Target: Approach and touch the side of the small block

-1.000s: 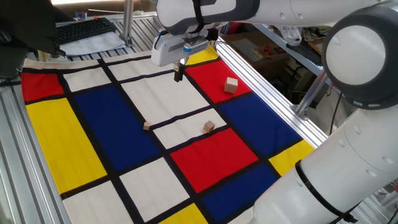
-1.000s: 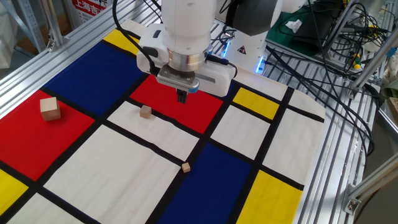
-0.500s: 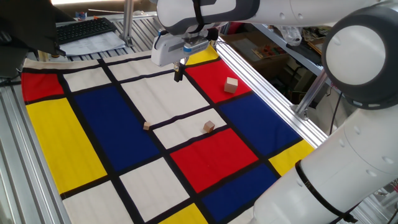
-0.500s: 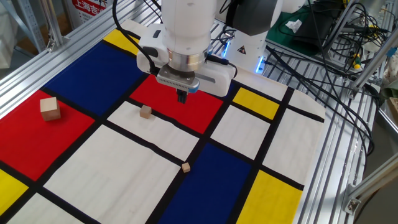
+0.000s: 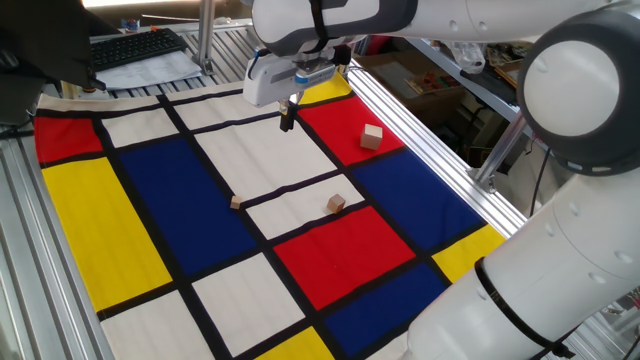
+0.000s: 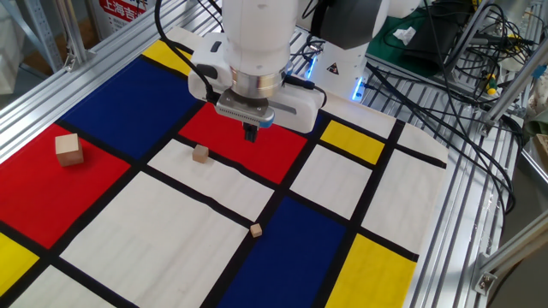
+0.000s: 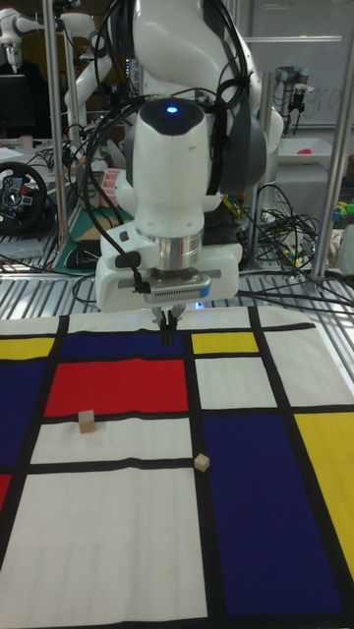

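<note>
The small block is a light-tan wooden cube. It rests on a white panel of the colour-block mat, close to a black line beside a red panel. My gripper hangs above the mat, well apart from the block. Its dark fingers point down, pressed together, with nothing between them. In the tall fixed view the block lies down and to the left of the fingertips.
A larger pale cube sits on a red panel near the mat's edge. A tiny wooden cube lies beside a blue panel. Aluminium rails border the mat. A keyboard and cables lie beyond it.
</note>
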